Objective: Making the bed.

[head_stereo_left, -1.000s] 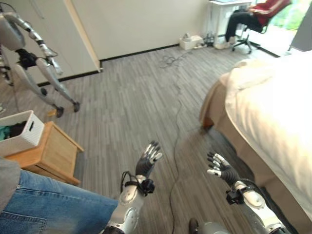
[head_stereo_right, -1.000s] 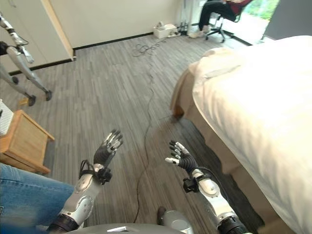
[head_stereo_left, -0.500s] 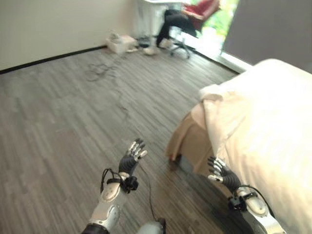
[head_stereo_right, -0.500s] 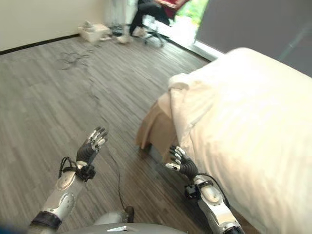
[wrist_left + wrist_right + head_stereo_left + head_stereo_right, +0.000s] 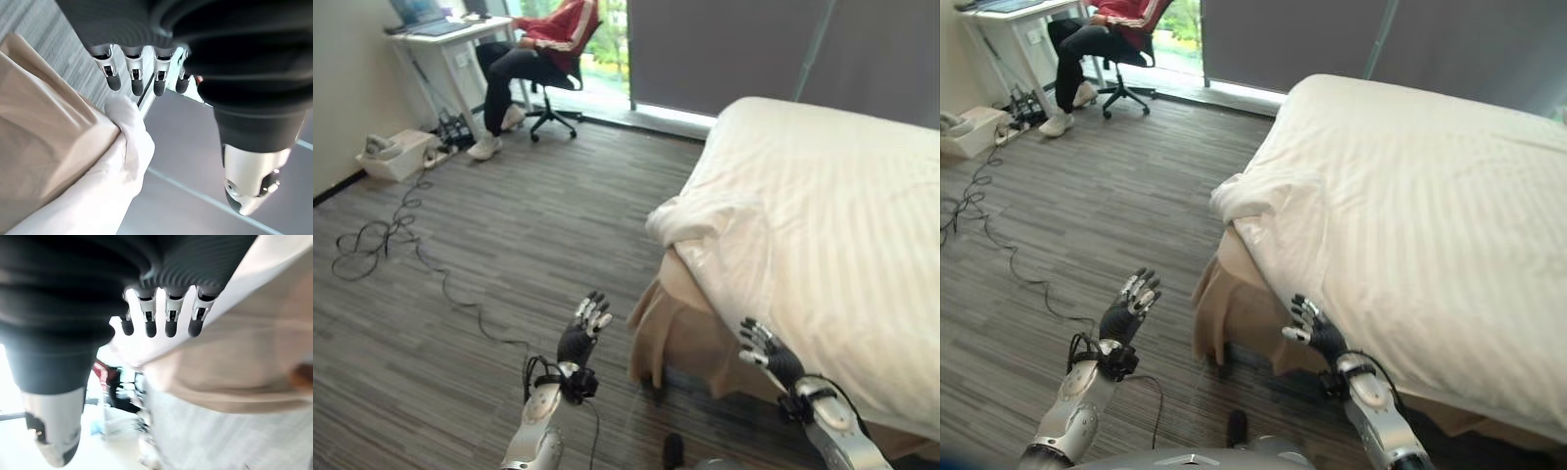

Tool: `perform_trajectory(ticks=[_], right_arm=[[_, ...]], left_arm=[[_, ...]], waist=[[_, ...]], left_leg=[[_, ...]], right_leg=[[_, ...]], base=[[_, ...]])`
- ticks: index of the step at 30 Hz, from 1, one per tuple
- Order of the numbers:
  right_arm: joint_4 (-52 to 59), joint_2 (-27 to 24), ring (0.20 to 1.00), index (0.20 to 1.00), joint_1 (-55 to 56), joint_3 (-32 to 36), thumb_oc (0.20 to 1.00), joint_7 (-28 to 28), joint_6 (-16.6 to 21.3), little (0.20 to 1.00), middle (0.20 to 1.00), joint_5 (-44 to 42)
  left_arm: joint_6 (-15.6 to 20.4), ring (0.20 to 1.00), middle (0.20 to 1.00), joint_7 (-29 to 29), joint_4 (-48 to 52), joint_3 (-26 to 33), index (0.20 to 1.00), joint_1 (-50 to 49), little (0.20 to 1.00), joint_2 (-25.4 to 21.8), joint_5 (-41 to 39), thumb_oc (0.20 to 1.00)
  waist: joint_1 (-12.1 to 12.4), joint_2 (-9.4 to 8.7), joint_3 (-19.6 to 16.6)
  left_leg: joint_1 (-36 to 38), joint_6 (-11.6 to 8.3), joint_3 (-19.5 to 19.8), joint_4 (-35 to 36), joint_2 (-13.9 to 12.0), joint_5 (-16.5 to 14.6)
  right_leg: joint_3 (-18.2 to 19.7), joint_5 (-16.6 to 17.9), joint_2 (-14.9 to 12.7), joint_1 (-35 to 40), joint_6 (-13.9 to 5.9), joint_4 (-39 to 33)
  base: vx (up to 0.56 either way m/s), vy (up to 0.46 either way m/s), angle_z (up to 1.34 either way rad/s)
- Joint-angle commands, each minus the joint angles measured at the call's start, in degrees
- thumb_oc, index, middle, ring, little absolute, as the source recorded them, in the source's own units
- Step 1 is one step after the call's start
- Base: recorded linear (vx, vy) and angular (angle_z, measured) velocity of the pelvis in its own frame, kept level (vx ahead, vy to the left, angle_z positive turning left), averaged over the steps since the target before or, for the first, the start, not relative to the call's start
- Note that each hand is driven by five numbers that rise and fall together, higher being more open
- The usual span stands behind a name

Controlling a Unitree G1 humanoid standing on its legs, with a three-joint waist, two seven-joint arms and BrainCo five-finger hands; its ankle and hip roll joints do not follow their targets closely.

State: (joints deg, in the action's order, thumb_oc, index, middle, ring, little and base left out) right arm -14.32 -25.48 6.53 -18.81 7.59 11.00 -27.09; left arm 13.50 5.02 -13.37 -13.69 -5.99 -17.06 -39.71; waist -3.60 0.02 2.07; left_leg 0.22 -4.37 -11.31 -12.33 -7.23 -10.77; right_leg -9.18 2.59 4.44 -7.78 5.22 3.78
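A bed with a cream striped cover fills the right side. Its near corner is rumpled, and a tan sheet hangs from under it to the floor. My left hand is raised over the floor just left of that tan sheet, fingers straight, open, holding nothing. My right hand hovers at the bed's near side in front of the cover, fingers spread, open and empty. In the left wrist view the tan sheet and white cover corner lie past my fingers.
A person in a red top sits on an office chair at a white desk at the back left. Cables trail across the grey wood floor. A white box stands by the desk. Dark curtains hang behind the bed.
The camera has swung right, so the bed corner and the desk now sit ahead. Both hands stay raised and open, now close to the bed's corner.
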Motion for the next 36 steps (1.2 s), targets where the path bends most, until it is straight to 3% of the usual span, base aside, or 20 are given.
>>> perform_trajectory(ticks=[1,3,6,8,9,10,12,13,17,19,21,22,23,26,27,28,29,31,32,36], right_arm=[[0.9,-0.85,1.0,1.0,-1.85,0.57,1.0,-0.48,3.0,1.0,1.0,-1.52],[0.95,-1.32,1.0,1.0,-1.39,0.92,1.0,-0.86,2.83,1.0,1.0,-1.04],[1.72,-2.32,1.0,1.0,0.4,2.34,1.0,-1.03,2.95,1.0,1.0,0.06],[1.31,-2.81,1.0,1.0,1.23,3.08,1.0,-1.38,3.33,1.0,1.0,1.13],[1.25,-3.08,1.0,1.0,1.3,3.15,1.0,-1.24,3.54,1.0,1.0,1.46],[1.25,-3.09,1.0,1.0,1.3,3.16,1.0,-1.23,3.54,1.0,1.0,1.46],[1.42,-3.77,1.0,1.0,1.11,3.22,1.0,-0.07,3.78,1.0,1.0,1.38],[1.43,-3.8,1.0,1.0,1.1,3.2,1.0,-0.06,3.78,1.0,1.0,1.37],[2.19,-4.21,1.0,1.0,0.96,4.4,1.0,1.23,3.2,1.0,1.0,0.3],[1.99,-3.74,1.0,1.0,0.99,5.44,1.0,1.37,3.0,1.0,1.0,-0.94],[1.61,-2.47,1.0,1.0,1.53,6.81,1.0,1.02,2.91,1.0,1.0,-1.64],[1.62,-2.45,1.0,1.0,1.53,6.84,1.0,1.01,2.9,1.0,1.0,-1.63],[1.36,-1.76,1.0,1.0,1.8,7.26,1.0,0.38,3.09,1.0,1.0,-1.56],[1.39,0.77,1.0,1.0,1.93,8.08,1.0,-1.39,3.76,1.0,1.0,-1.13],[1.68,1.46,1.0,1.0,1.98,8.03,1.0,-1.48,3.94,1.0,1.0,-1.22],[1.87,1.91,1.0,1.0,2.34,8.11,1.0,-1.45,4.09,1.0,1.0,-0.97],[1.8,2.66,1.0,1.0,2.53,7.43,1.0,-1.12,3.9,1.0,1.0,-0.46],[1.63,2.49,1.0,1.0,2.48,7.22,1.0,-0.69,3.66,1.0,1.0,-0.4],[1.66,1.93,1.0,1.0,2.19,6.78,1.0,0.47,3.56,1.0,1.0,-0.45],[1.26,1.48,1.0,1.0,1.81,6.46,1.0,0.73,3.51,1.0,1.0,0.01]], left_arm=[[2.84,1.0,1.0,0.61,1.82,-1.19,1.0,5.6,1.0,-2.69,-0.61,1.0],[2.8,1.0,1.0,0.56,1.8,-1.52,1.0,5.93,1.0,-2.46,-0.71,1.0],[3.08,1.0,1.0,0.39,1.66,-1.27,1.0,6.11,1.0,-1.94,-0.55,1.0],[3.52,1.0,1.0,-0.09,2.29,0.0,1.0,4.61,1.0,-1.88,-0.17,1.0],[3.93,1.0,1.0,-0.48,2.54,0.74,1.0,4.12,1.0,-2.07,0.32,1.0],[3.93,1.0,1.0,-0.48,2.55,0.74,1.0,4.13,1.0,-2.06,0.33,1.0],[4.57,1.0,1.0,-0.8,2.23,3.24,1.0,2.88,1.0,-2.38,0.46,1.0],[4.58,1.0,1.0,-0.79,2.22,3.26,1.0,2.87,1.0,-2.36,0.45,1.0],[4.26,1.0,1.0,0.0,2.82,5.01,1.0,1.39,1.0,-3.24,-0.69,1.0],[4.0,1.0,1.0,0.66,3.98,5.18,1.0,1.18,1.0,-4.16,-0.73,1.0],[3.97,1.0,1.0,1.7,4.6,5.18,1.0,1.23,1.0,-5.12,-0.98,1.0],[3.98,1.0,1.0,1.71,4.58,5.17,1.0,1.27,1.0,-5.14,-0.99,1.0],[4.15,1.0,1.0,1.79,4.72,4.83,1.0,1.57,1.0,-5.75,-0.64,1.0],[4.84,1.0,1.0,0.75,5.48,5.26,1.0,2.07,1.0,-7.75,0.86,1.0],[4.84,1.0,1.0,0.38,5.69,6.08,1.0,1.49,1.0,-8.47,1.19,1.0],[4.57,1.0,1.0,0.13,5.78,7.09,1.0,0.6,1.0,-9.17,1.96,1.0],[4.12,1.0,1.0,0.29,5.8,8.28,1.0,-0.86,1.0,-9.59,3.28,1.0],[3.93,1.0,1.0,0.88,5.6,8.55,1.0,-1.32,1.0,-9.49,3.1,1.0],[3.49,1.0,1.0,1.41,5.15,8.95,1.0,-2.04,1.0,-9.02,2.0,1.0],[2.73,1.0,1.0,2.25,5.27,7.5,1.0,-2.36,1.0,-7.89,2.33,1.0]], waist=[[0.97,-4.3,4.13],[0.84,-4.7,4.18],[0.46,-4.06,3.66],[1.28,-2.2,2.99],[2.26,-1.67,2.85],[2.24,-1.65,2.75],[3.32,-0.5,2.6],[3.36,-0.45,2.62],[4.15,0.79,2.49],[3.92,1.79,2.44],[3.01,1.91,1.81],[3.32,1.9,1.66],[2.8,1.53,1.75],[2.15,1.46,3.21],[2.61,1.71,4.03],[3.92,2.16,4.62],[5.07,2.55,4.72],[4.76,2.38,4.47],[5.04,2.2,4.89],[5.85,1.6,4.34]], left_leg=[[-7.9,-1.68,0.59,-14.81,1.9,16.68],[-9.81,-1.58,0.6,-17.57,0.9,16.71],[-9.13,-0.66,-0.48,-8.93,-1.4,16.4],[-5.53,-0.67,8.49,3.7,-0.5,17.34],[-5.55,-1.34,15.08,6.02,-0.28,18.13],[-5.63,-1.36,15.11,6.18,-0.3,18.31],[-5.01,-3.11,28.21,7.69,-1.47,20.13],[-4.91,-3.14,28.16,7.79,-1.56,20.14],[-4.03,-4.7,37.98,3.1,-1.15,22.39],[-2.27,-4.73,37.49,5.21,-1.37,20.83],[0.15,-3.57,31.75,10.15,-1.27,14.69],[0.05,-3.59,31.47,10.29,-1.34,14.87],[1.05,-2.59,28.72,11.73,-0.78,12.08],[4.14,0.61,20.59,14.98,1.35,9.69],[5.22,1.05,18.54,15.65,1.53,9.5],[6.17,1.75,16.41,16.48,2.06,9.19],[5.45,2.52,12.66,16.66,3.13,9.04],[4.67,2.85,12.02,16.56,3.54,9.38],[3.87,3.6,9.3,16.2,3.82,9.93],[3.08,4.29,7.15,16.33,4.85,10.29]], right_leg=[[3.01,-3.43,-6.4,9.47,-7.98,-1.77],[3.45,-3.71,-7.06,10.19,-7.61,-2.54],[4.36,-4.16,-8.13,11.72,-8.38,-3.43],[7.9,-5.03,-8.37,11.73,-9.43,-3.32],[10.29,-5.42,-8.33,11.56,-9.6,-3.27],[10.27,-5.33,-8.3,11.42,-9.58,-3.29],[16.86,-6.49,-7.75,10.81,-10.26,-2.28],[16.92,-6.52,-7.68,10.79,-10.22,-2.2],[24.95,-7.44,-9.2,10.08,-12.3,-0.39],[28.16,-7.48,-9.83,9.87,-13.67,0.52],[30.24,-6.21,-11.87,8.87,-15.7,0.31],[30.57,-5.96,-11.82,8.56,-15.75,0.21],[30.91,-5.0,-13.26,7.76,-16.96,0.83],[30.33,3.17,-15.67,1.4,-19.31,5.63],[26.2,4.78,-16.46,-0.54,-18.61,5.87],[15.45,5.18,-19.11,-1.82,-16.9,5.6],[0.04,2.44,-21.08,-1.52,-15.25,7.7],[-0.7,1.54,-20.0,-1.78,-15.17,9.34],[-1.99,-1.99,-16.7,-1.49,-14.95,14.89],[-3.75,-4.44,-14.63,0.92,-14.29,16.13]], base=[[-0.15,-0.154,0.04],[-0.05,-0.059,0.08],[0.11,0.112,-0.14],[0.18,0.259,-0.45],[0.09,0.138,-0.83],[0.12,0.123,-0.97],[0.18,0.148,-1.27],[0.17,0.186,-1.3],[0.22,0.394,-1.15],[0.18,0.449,-0.91],[0.11,0.383,-1.25],[0.07,0.304,-1.14],[0.04,0.331,-1.07],[0.01,0.494,-0.88],[-0.09,0.472,-1.61],[-0.19,0.603,-1.69],[-0.19,0.529,-1.43],[-0.14,0.29,-1.52],[-0.12,0.172,-1.21],[-0.12,0.106,-0.47]])
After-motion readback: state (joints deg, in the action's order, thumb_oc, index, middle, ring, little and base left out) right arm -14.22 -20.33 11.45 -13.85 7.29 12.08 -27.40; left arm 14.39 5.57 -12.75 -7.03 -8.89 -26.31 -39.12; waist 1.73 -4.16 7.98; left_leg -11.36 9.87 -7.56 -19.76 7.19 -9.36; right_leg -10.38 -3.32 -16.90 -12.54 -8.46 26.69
